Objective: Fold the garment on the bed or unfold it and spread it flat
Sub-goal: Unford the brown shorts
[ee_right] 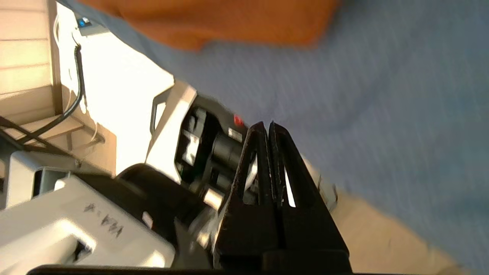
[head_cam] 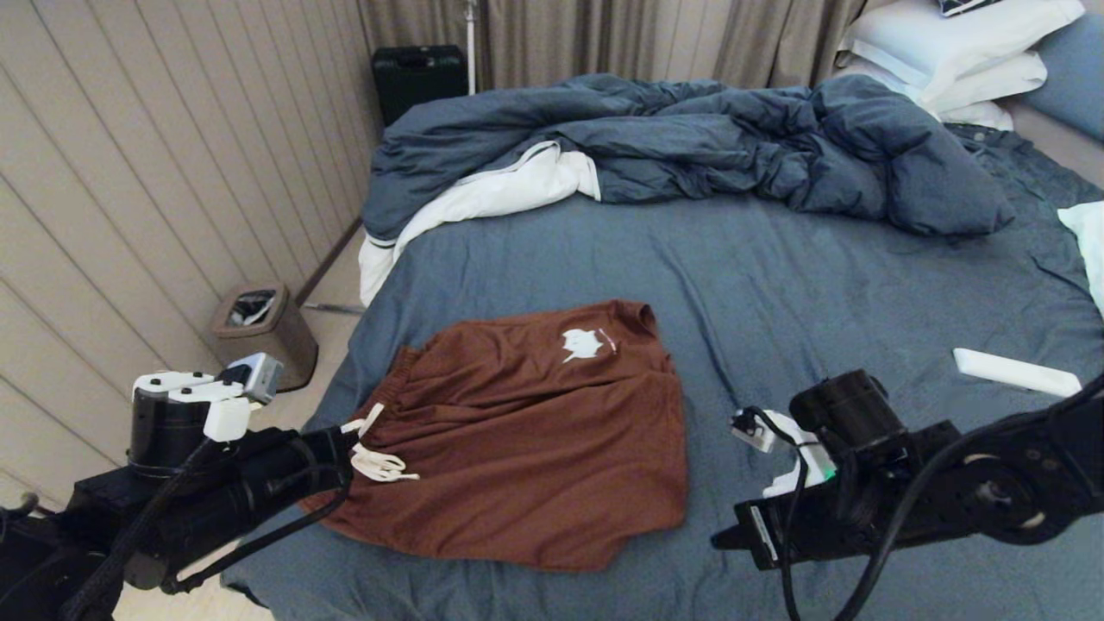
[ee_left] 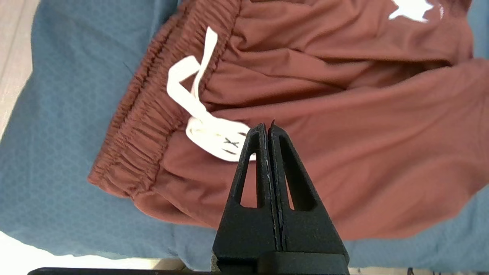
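The rust-brown shorts [head_cam: 535, 431] lie spread on the near left part of the bed's slate-blue sheet [head_cam: 819, 285], waistband to the left and white printed mark [head_cam: 582, 343] on the far leg. The white drawstring [ee_left: 198, 118] lies coiled by the gathered waistband [ee_left: 141, 126]. My left gripper [ee_left: 267, 128] is shut on nothing and hovers over the shorts beside the drawstring; in the head view the left gripper [head_cam: 343, 457] is at the waistband. My right gripper [ee_right: 266, 128] is shut and empty, low near the bed's front edge, right of the shorts [ee_right: 229, 19].
A rumpled dark blue duvet [head_cam: 690, 138] with white lining fills the far part of the bed, white pillows [head_cam: 949, 43] at the far right. A white bar-shaped object [head_cam: 1016, 373] lies on the sheet at right. A waste bin [head_cam: 263, 332] stands on the floor at left.
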Motion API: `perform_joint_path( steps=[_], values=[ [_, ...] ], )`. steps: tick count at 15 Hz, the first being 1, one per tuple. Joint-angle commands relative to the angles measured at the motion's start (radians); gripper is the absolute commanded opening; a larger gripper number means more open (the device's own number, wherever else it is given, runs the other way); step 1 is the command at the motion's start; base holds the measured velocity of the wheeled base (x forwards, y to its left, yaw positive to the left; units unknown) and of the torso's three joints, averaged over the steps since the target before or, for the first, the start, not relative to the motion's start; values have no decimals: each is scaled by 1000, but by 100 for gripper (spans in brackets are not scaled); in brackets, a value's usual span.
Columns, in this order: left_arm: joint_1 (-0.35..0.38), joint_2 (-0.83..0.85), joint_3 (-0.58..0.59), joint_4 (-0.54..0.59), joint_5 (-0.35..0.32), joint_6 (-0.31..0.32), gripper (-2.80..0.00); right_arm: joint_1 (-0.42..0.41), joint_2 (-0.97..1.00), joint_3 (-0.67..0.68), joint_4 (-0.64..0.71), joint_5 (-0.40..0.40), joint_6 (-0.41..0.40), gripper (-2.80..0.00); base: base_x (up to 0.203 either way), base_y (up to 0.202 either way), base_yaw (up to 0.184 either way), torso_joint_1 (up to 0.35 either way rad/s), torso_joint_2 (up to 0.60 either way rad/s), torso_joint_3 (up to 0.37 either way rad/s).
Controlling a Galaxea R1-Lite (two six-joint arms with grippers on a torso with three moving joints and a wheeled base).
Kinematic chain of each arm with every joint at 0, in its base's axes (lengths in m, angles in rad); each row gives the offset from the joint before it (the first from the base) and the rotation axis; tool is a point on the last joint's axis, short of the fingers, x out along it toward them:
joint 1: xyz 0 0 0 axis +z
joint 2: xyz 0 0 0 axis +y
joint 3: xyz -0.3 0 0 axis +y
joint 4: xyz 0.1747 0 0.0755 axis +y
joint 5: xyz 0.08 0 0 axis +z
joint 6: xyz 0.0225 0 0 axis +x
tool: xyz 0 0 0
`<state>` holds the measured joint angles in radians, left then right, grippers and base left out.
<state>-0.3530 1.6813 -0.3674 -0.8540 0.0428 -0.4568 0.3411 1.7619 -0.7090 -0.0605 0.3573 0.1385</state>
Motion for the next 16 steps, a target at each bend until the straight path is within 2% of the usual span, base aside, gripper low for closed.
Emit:
perform_joint_path(
  steps=[1, 3, 4, 5, 9, 16],
  values=[
    [0, 8, 20, -35, 0, -2, -280, 13, 59, 25, -70, -2, 4, -280, 0, 0, 0, 0, 0, 0],
    [-1, 6, 22, -36, -1, -2, -280, 13, 76, 21, -74, -12, 4, -280, 0, 0, 0, 0, 0, 0],
    [-3, 6, 24, -37, -1, -2, -280, 21, 90, 16, -76, -41, 7, -28, 0, 0, 0, 0, 0, 0],
    [-3, 6, 24, -36, -1, -2, -280, 30, 107, 5, -79, -89, 14, 0, 0, 0, 0, 0, 0, 0],
    [-11, 12, 24, -36, -4, 0, -280, 33, 144, -19, -110, -106, 19, 0, 0, 0, 0, 0, 0, 0],
    [-25, 40, 24, -37, 0, 1, -280, 71, 236, -20, -314, -107, 51, 0, 0, 0, 0, 0, 0, 0]
  ],
)
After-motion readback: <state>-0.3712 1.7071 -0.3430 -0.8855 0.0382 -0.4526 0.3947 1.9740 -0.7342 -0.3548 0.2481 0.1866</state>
